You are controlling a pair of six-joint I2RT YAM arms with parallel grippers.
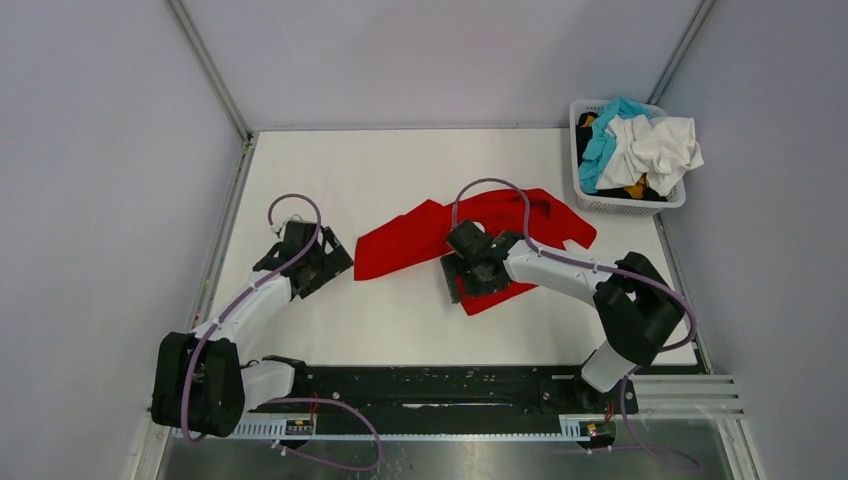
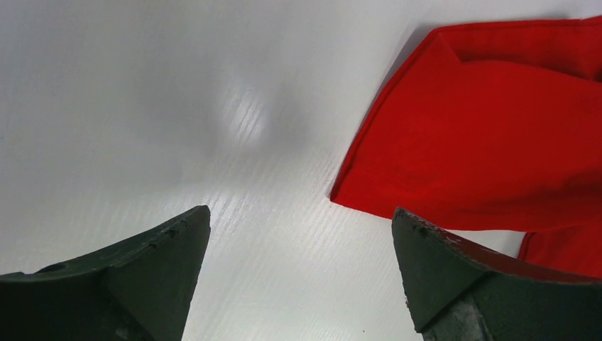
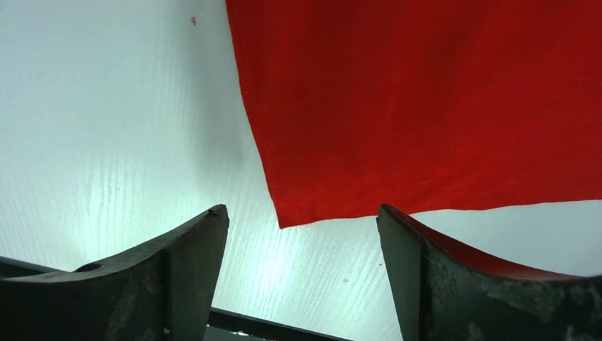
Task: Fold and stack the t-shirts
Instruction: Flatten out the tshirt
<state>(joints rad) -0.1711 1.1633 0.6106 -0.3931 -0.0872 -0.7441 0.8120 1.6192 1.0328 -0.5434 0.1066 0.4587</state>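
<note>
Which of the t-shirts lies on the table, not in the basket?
The red t-shirt, spread on the table; the white t-shirt and the teal t-shirt lie heaped in the basket.

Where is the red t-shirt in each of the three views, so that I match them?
Top external: the red t-shirt lies at the picture's middle.
Left wrist: it fills the upper right.
Right wrist: it fills the top, middle to right.
Shared landmark: the white table under it.

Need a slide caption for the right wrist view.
Open right gripper framing a corner of the bright red cloth t-shirt on the white table.
</note>
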